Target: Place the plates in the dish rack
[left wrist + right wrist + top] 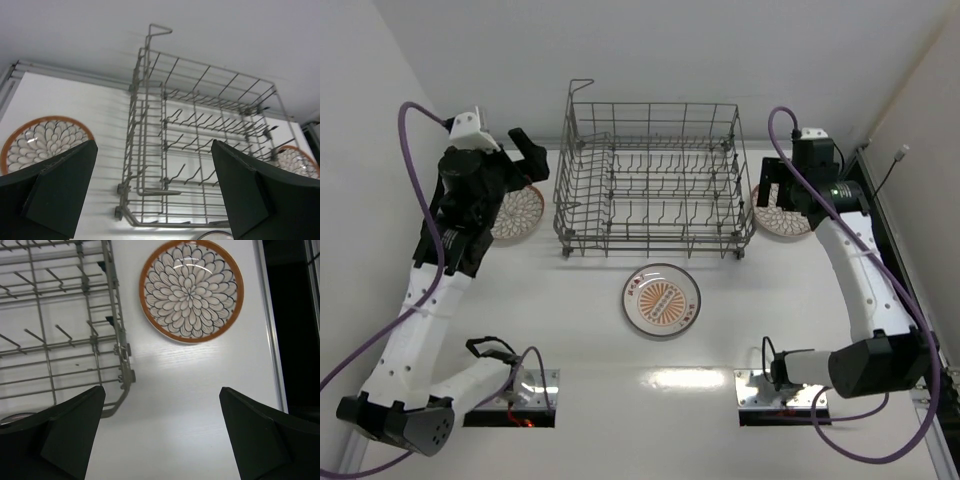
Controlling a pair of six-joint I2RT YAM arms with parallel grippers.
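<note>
The grey wire dish rack (650, 180) stands at the back middle with nothing in it. The sunburst plate (662, 300) lies flat in front of it. One petal plate (518, 212) lies left of the rack, half hidden under my left gripper (525, 160). The other petal plate (780, 215) lies right of the rack, partly under my right gripper (775, 190). In the left wrist view my gripper (154, 145) is open and empty, with the rack (134, 145) ahead and the plate (45, 140) at left. In the right wrist view my gripper (162, 388) is open and empty above the table, with the plate (191, 290) ahead.
White walls close in on the left, back and right. A black rail (895, 250) runs along the table's right edge. Arm base plates (510, 398) (780, 398) sit at the near edge, with purple cables looping off both arms.
</note>
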